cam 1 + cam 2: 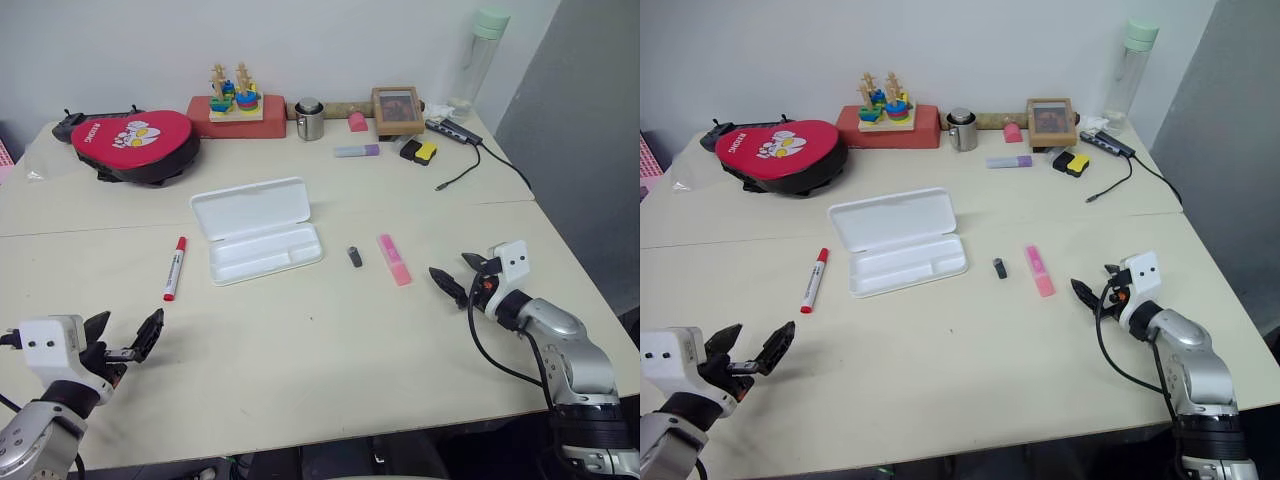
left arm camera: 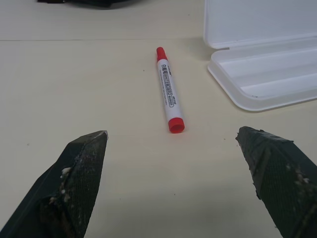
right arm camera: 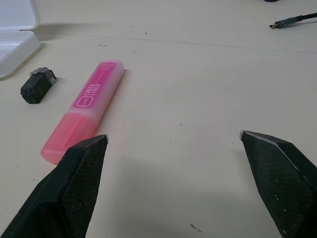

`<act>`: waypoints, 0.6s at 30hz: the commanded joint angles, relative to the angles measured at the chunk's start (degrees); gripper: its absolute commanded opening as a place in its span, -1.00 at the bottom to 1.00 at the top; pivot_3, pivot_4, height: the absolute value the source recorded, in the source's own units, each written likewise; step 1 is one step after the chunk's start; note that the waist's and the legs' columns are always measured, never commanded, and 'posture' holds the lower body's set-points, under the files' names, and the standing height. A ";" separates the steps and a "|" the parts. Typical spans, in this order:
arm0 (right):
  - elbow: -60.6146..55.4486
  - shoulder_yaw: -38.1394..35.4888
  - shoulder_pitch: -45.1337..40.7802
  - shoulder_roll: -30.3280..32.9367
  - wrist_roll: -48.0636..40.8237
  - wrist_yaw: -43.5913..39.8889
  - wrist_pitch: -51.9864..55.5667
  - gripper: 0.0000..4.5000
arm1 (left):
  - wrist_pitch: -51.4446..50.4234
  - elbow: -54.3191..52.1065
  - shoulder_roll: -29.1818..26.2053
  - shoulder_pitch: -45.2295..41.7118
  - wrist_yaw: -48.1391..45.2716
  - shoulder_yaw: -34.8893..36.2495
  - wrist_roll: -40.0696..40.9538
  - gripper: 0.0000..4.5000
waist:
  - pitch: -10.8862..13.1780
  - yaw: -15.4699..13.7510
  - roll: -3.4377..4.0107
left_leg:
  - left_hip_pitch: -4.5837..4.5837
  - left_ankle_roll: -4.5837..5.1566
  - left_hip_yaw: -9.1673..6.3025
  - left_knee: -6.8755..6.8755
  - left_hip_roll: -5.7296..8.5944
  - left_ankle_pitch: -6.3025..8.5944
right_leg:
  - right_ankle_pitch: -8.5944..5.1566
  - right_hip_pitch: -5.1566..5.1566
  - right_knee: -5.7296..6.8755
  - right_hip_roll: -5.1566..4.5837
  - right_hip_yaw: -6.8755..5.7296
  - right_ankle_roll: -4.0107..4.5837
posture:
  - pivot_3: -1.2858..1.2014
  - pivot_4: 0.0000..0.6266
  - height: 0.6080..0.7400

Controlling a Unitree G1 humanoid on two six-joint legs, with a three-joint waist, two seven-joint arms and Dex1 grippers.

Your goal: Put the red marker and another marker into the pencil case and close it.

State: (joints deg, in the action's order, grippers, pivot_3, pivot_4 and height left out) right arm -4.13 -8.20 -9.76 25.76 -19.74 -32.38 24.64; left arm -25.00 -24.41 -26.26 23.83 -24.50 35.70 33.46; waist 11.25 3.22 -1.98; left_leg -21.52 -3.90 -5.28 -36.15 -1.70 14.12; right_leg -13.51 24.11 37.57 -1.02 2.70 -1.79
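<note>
With both sets of jaws spread wide and empty, the red marker (image 2: 169,96) lies ahead of the left gripper (image 1: 124,339), the pink highlighter (image 3: 84,108) ahead of the right gripper (image 1: 458,274), the open pencil case (image 1: 262,236) between them.

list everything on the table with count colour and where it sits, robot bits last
pencil case: 1, white, lid open, table centre
red marker: 1, white barrel, red ends, left of the case
pink highlighter: 1, pink, right of the case
small block: 1, dark grey, between case and pink highlighter
zip pouch: 1, red, back left
purple highlighter: 1, pale purple, back centre
stacking toy: 1, multicoloured, on a red base at the back
metal cup: 1, silver, back centre
picture frame: 1, wooden, back right
bottle: 1, clear, green cap, back right corner
left pincer: 1, black, open, near left
right pincer: 1, black, open, near right
</note>
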 commanded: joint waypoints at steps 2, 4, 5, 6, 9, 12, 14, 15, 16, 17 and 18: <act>-1.55 -0.56 -1.12 0.03 -0.97 -0.12 0.13 1.00 | 0.20 -1.93 -0.76 0.42 -0.29 0.44 -0.09 1.00 | 0.00 -0.01 0.00 | 0.00 0.00 0.00 0.00 0.00 0.00 | 0.00 0.00 0.00 0.00 0.00 0.00 | 0.03 -0.52 1.00; -1.48 -0.50 -1.22 0.03 -0.92 -0.12 0.13 1.00 | -0.07 -1.95 -0.90 0.54 -0.26 0.36 -0.17 1.00 | 0.00 0.00 0.00 | 0.00 0.00 0.00 0.00 0.00 0.00 | 0.00 0.00 0.00 0.00 0.00 0.00 | 0.03 -0.52 1.00; -1.41 -0.46 -1.29 0.03 -0.88 -0.13 0.12 1.00 | -0.10 -1.95 -0.89 0.50 -0.25 0.43 -0.06 1.00 | 0.00 0.00 0.00 | 0.00 0.00 0.00 0.00 0.00 0.00 | 0.00 0.00 0.00 0.00 0.00 0.00 | 0.03 -0.52 1.00; -1.33 -0.42 -1.37 0.03 -0.85 -0.15 0.11 1.00 | -0.10 -1.96 -0.86 0.41 -0.22 0.51 0.06 1.00 | 0.00 0.00 0.00 | 0.00 0.00 0.00 0.00 0.00 0.00 | 0.00 0.00 0.00 0.00 0.00 0.00 | 0.03 -0.52 1.00; -1.30 -0.04 -1.28 0.18 -0.52 -0.26 0.08 1.00 | -0.08 -1.99 -0.77 0.46 -0.25 0.56 -0.06 1.00 | 0.00 0.00 0.00 | 0.00 0.00 0.00 0.00 0.00 0.00 | 0.00 0.00 0.00 0.00 0.00 0.00 | 0.03 -0.52 1.00; -1.23 0.08 -1.53 0.16 -0.71 -0.13 0.79 1.00 | -0.21 -2.11 -0.80 0.46 -0.36 0.49 -0.02 1.00 | 0.00 0.00 0.00 | 0.00 0.00 0.00 0.00 0.00 0.00 | 0.00 0.00 0.00 0.00 0.00 0.00 | 0.03 -0.52 1.00; -1.22 0.06 -1.61 0.10 -0.75 -0.09 1.02 1.00 | -0.20 -2.12 -0.77 0.48 -0.40 0.49 -0.04 1.00 | 0.00 0.00 0.00 | 0.00 0.00 0.00 0.00 0.00 0.00 | 0.00 0.00 0.00 0.00 0.00 0.00 | 0.03 -0.52 1.00; -1.17 0.09 -1.66 0.11 -0.66 -0.14 0.95 1.00 | -0.19 -2.13 -0.77 0.45 -0.38 0.42 -0.09 1.00 | 0.00 0.00 0.00 | 0.00 0.00 0.00 0.00 0.00 0.00 | 0.00 0.00 0.00 0.00 0.00 0.00 | 0.03 -0.52 1.00; -1.04 0.07 -1.82 0.07 -0.64 -0.13 1.04 1.00 | -0.23 -2.14 -0.79 0.40 -0.36 0.35 -0.12 1.00 | 0.00 0.00 0.00 | 0.00 0.00 0.00 0.00 0.00 0.00 | 0.00 0.00 0.00 0.00 0.00 0.00 | 0.03 -0.52 1.00; -1.04 0.09 -1.80 0.09 -0.57 -0.18 0.96 1.00 | -0.23 -2.24 -0.72 0.52 -0.39 0.33 -0.11 1.00 | 0.00 0.00 0.00 | 0.00 0.00 0.00 0.00 0.00 0.00 | 0.00 0.00 0.00 0.00 0.00 0.00 | 0.03 -0.52 1.00; -1.05 0.10 -1.77 0.11 -0.53 -0.21 0.92 1.00 | -0.21 -2.32 -0.67 0.62 -0.41 0.33 -0.09 1.00 | 0.00 0.00 0.00 | 0.00 0.00 0.00 0.00 0.00 0.00 | 0.00 0.00 0.00 0.00 0.00 0.00 | 0.03 -0.52 1.00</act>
State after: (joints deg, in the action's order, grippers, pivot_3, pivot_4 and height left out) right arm -4.13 -7.71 -10.54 25.74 -19.62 -32.40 25.66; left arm -25.70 -24.60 -26.33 24.08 -24.52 35.70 33.40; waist 11.25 3.22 -1.98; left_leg -21.52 -3.90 -5.28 -36.15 -1.70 14.12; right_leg -13.51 24.11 37.57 -1.02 2.70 -1.79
